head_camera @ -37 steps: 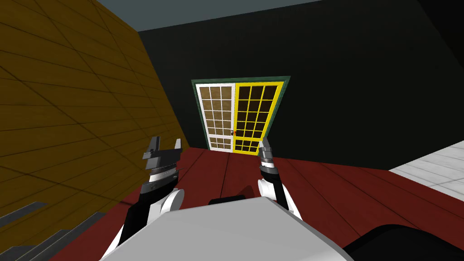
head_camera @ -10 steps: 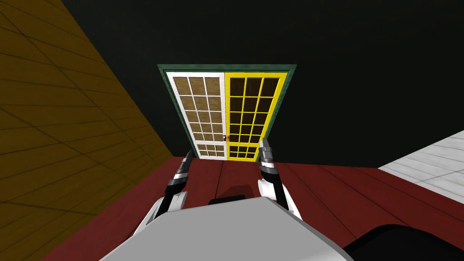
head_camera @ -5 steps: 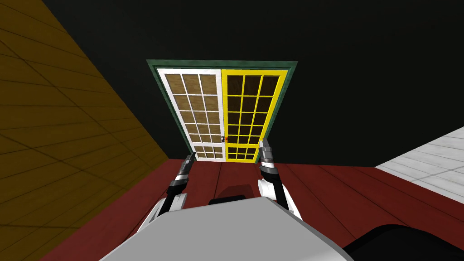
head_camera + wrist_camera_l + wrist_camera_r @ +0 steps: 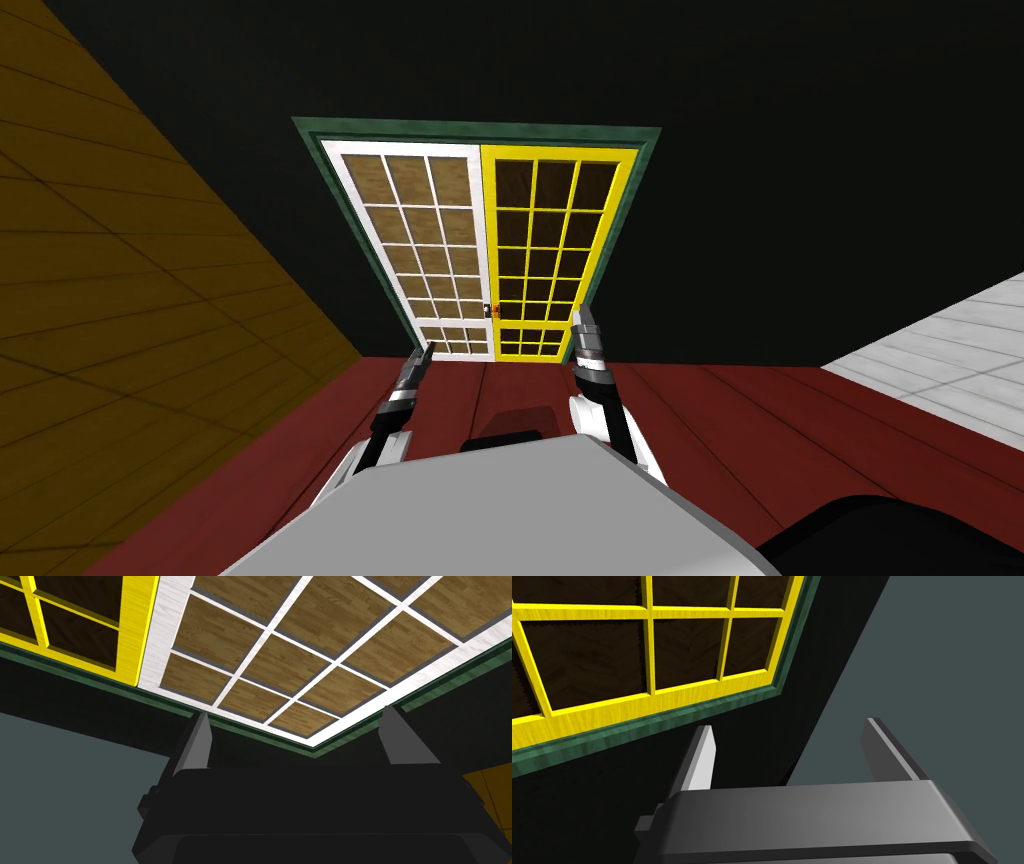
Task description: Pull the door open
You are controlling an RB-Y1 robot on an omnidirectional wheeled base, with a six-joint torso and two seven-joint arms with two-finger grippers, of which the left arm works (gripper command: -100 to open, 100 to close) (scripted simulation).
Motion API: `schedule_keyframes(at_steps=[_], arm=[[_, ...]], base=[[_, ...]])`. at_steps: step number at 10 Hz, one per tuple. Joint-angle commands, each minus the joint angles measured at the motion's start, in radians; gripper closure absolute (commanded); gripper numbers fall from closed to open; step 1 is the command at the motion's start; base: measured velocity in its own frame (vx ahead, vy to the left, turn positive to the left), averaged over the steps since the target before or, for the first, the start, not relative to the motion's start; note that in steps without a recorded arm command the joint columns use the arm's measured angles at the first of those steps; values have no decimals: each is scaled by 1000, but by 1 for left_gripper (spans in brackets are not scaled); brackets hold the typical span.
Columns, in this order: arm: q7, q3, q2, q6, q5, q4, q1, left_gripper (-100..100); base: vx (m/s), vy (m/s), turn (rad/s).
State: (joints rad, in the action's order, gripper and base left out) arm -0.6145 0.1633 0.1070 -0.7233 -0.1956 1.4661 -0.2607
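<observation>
A double glazed door in a green frame point(image 4: 476, 124) stands ahead in a dark wall. Its left leaf is white point(image 4: 432, 250), its right leaf yellow point(image 4: 545, 250), and both are closed. Small handles point(image 4: 492, 311) sit where the two leaves meet, low down. My left gripper point(image 4: 425, 352) is raised in front of the white leaf's bottom corner, still short of it; in the left wrist view the left gripper point(image 4: 295, 726) is open over the white leaf point(image 4: 280, 636). My right gripper point(image 4: 584, 318) is held up before the yellow leaf's lower right corner; the right wrist view shows the right gripper point(image 4: 789, 733) open, with the yellow leaf point(image 4: 637, 651) beyond.
A dark red plank floor point(image 4: 760, 420) runs up to the door. A brown wood-panelled wall point(image 4: 130, 300) closes in on the left. A pale tiled wall stands to the right.
I have moved closer to the door and it has grown larger. My left arm, turned side-on and wide at first, now points forward at the white leaf. The right arm keeps its pose.
</observation>
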Motion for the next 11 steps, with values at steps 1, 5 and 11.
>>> schedule_keyframes(at_steps=[1, 5, 11], arm=[[-41, 6, -1, -9, -14, -42, 11, -100], [-107, 20, 1, -26, -35, -121, 33, -100], [-233, 47, 4, -59, -78, -271, 76, -100]], base=[[111, -48, -36], [77, -37, -25], [108, -39, -35]])
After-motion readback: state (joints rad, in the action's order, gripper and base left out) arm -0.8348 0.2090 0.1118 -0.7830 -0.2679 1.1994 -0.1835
